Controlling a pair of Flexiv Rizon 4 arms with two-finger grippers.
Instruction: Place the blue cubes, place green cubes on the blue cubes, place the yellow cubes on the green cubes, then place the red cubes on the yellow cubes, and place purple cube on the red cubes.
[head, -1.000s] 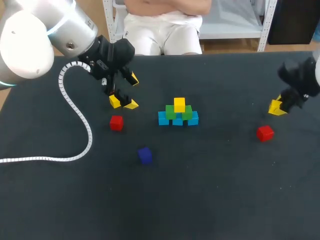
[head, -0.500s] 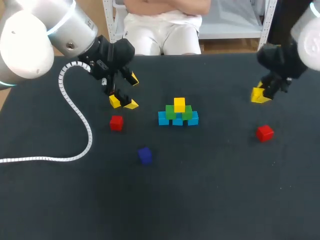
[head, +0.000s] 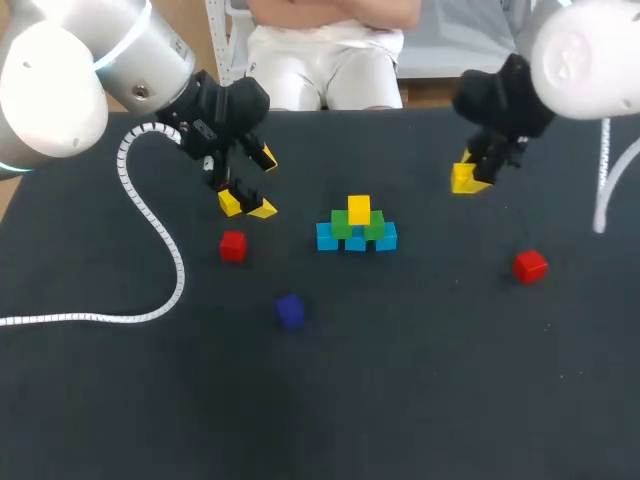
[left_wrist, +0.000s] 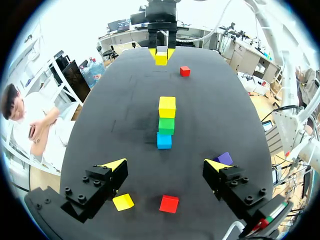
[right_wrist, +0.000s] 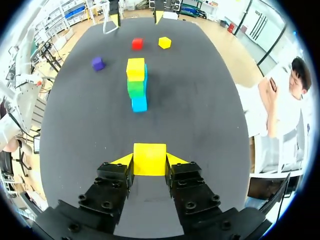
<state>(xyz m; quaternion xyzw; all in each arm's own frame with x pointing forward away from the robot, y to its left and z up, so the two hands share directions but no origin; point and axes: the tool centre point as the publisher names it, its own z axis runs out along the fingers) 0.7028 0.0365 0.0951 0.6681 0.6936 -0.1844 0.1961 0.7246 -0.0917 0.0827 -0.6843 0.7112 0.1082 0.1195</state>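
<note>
Layers of blue cubes (head: 356, 240) and green cubes (head: 357, 226) are laid, one yellow cube (head: 359, 209) on top. A second yellow (right_wrist: 149, 156) is clenched in the right hand (right_wrist: 149, 161) nearby; the left hand (left_wrist: 165, 167) is released. Red cubes (head: 233, 245) and purple cube (left_wrist: 224, 158) are unplaced.

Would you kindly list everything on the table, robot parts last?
blue cubes: three, light blue, bottom row, centre
green cubes: two, green, on the blue cubes
yellow cubes: three, yellow; one tops the green cubes, one lies loose, one is gripped
red cubes: two, red, flanking the blue cubes, apart
purple cube: one, purple, in front of the blue cubes
cable: one, white, at left
left gripper: one, yellow-tipped, open
right gripper: one, yellow-tipped, shut on a yellow cube
</note>
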